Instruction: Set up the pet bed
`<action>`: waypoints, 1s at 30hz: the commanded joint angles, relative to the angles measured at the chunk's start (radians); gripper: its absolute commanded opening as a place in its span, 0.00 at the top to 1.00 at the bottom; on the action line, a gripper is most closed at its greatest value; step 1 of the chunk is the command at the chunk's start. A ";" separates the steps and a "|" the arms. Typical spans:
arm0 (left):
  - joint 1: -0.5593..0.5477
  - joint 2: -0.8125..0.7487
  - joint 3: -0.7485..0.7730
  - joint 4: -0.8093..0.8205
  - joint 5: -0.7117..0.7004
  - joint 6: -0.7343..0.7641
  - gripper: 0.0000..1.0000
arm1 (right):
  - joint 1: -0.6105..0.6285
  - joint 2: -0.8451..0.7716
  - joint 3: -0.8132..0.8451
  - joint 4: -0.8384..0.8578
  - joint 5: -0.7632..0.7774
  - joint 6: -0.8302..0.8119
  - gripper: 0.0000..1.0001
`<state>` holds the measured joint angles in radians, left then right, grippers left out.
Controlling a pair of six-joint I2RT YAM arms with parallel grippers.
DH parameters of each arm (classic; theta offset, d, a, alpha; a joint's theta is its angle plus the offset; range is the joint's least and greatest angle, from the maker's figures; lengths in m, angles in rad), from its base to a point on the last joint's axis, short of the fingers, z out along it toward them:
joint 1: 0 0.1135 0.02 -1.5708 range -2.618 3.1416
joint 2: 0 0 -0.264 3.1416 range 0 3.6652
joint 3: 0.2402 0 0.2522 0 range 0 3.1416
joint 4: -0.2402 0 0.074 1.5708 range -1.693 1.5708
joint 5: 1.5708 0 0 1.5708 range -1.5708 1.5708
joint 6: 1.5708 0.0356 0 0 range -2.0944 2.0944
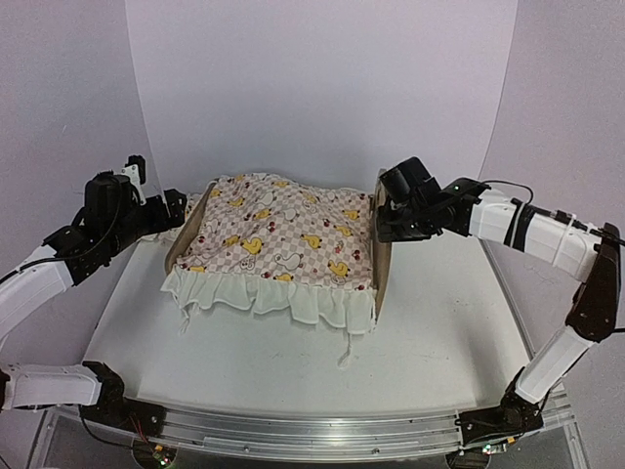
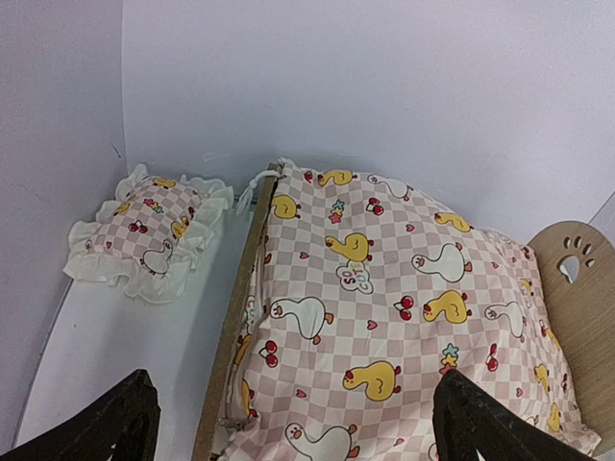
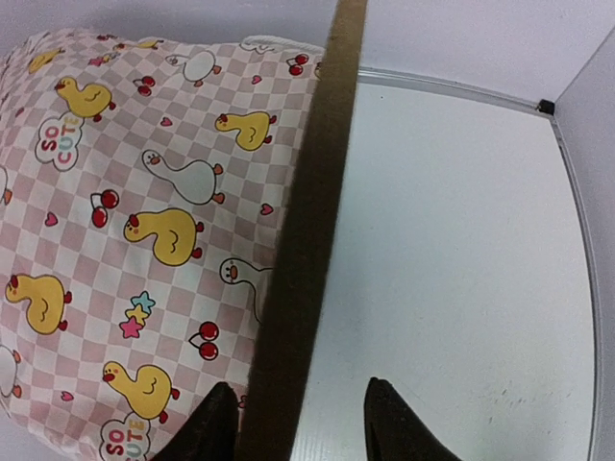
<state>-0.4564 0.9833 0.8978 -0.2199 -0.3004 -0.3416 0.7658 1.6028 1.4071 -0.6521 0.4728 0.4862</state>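
Observation:
The pet bed (image 1: 383,262) stands mid-table, its plywood headboard on the right and its low footboard (image 1: 184,237) on the left. The pink checkered duck-print cover (image 1: 283,233) lies over it and hides the striped base. My right gripper (image 1: 384,210) is closing and straddles the headboard's top edge (image 3: 309,230), one finger on each side (image 3: 299,385). My left gripper (image 1: 176,210) is open and empty, just left of the footboard (image 2: 235,317), with its fingers spread wide (image 2: 295,384). The paw-print cutout on the headboard (image 2: 577,259) shows in the left wrist view.
The small ruffled pillow (image 2: 149,235) lies on the table beyond the footboard, near the back left wall. The cover's white ruffle (image 1: 293,298) hangs over the bed's near side onto the white table (image 1: 439,322). Pale walls close in the back and sides.

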 commanded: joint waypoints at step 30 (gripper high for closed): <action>0.173 0.651 0.590 0.039 0.455 0.128 0.00 | -0.489 -0.215 0.077 -0.084 -0.326 -0.182 0.03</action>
<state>-0.3794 1.4322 1.2663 -0.2066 0.0219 -0.2764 0.2588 1.5829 1.5108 -0.4877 0.0601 -0.0391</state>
